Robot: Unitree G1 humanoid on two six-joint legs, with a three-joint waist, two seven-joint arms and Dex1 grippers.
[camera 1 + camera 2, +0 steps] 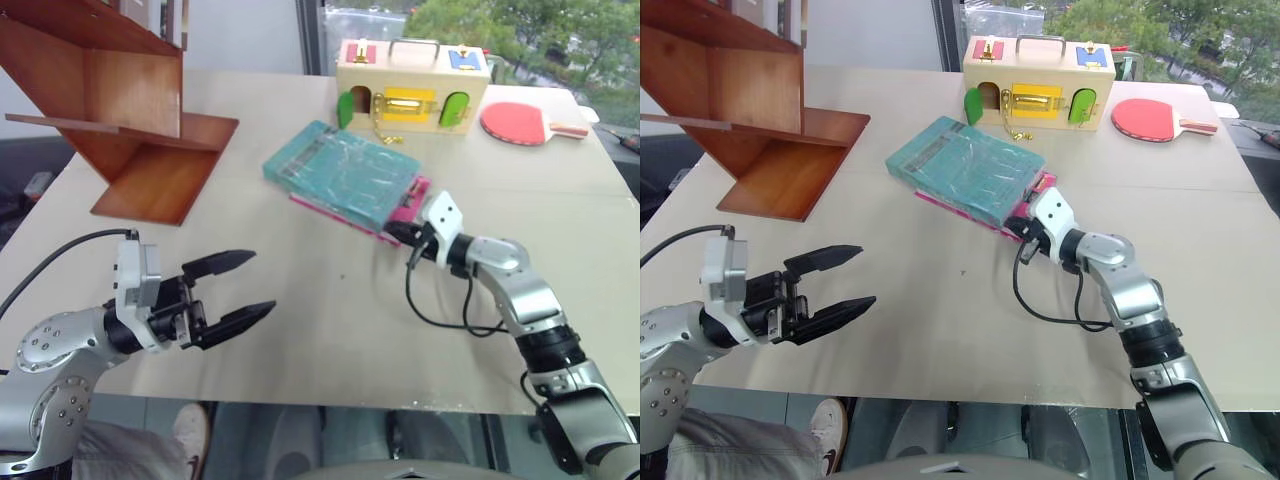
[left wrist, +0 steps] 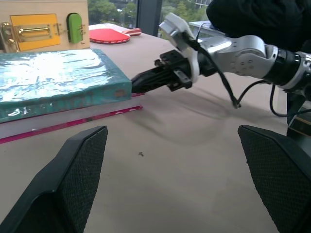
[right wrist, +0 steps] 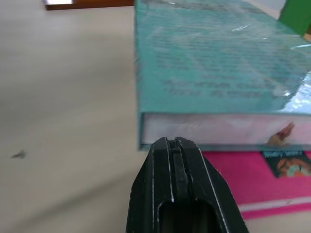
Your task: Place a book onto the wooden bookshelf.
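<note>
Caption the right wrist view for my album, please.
Shut right claw noses at the teal book's page edge, above the pink book.

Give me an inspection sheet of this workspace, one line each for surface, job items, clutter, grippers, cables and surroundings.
Surface: pale table, one small dark speck, otherwise bare in front.
Job's things: teal book lies flat on a pink book; wooden bookshelf stands at the far left corner, books on its upper board, its lower boards bare.
Clutter: wooden box with coloured doors and a red table tennis paddle at the far edge.
Grippers: left gripper open, hovering over bare table; right gripper shut, fingers at the teal book's near corner, gripping nothing.
Cables: black cable loops from the right wrist onto the table; another runs from the left wrist.
Surroundings: window with trees behind; a person's shoe below the table edge.
</note>
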